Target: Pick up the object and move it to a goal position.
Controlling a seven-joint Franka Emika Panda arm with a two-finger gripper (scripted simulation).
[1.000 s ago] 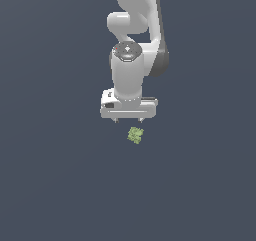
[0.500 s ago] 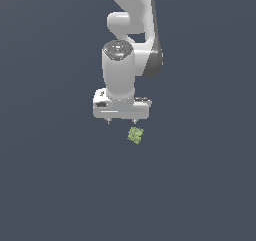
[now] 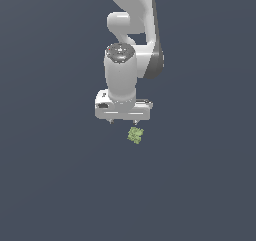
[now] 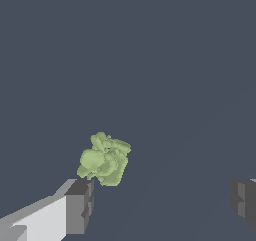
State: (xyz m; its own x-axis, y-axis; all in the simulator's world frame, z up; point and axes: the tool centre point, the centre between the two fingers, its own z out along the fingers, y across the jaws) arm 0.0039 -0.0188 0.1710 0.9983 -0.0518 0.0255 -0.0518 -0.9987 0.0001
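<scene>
The object (image 3: 135,135) is a tiny light-green, bumpy block lying on the dark floor. It lies just in front of and a little to the exterior view's right of my white gripper (image 3: 122,121), which hangs above the floor with only its short fingertips showing. In the wrist view the block (image 4: 104,158) lies just beyond one dark fingertip (image 4: 80,205), and the other fingertip (image 4: 243,200) stands far off to the side. The jaws are wide apart and hold nothing.
A plain dark grey floor (image 3: 60,185) fills both views. The white arm (image 3: 132,30) rises behind the gripper.
The gripper has moved towards the exterior view's left and come lower, nearer the floor. The block has not moved.
</scene>
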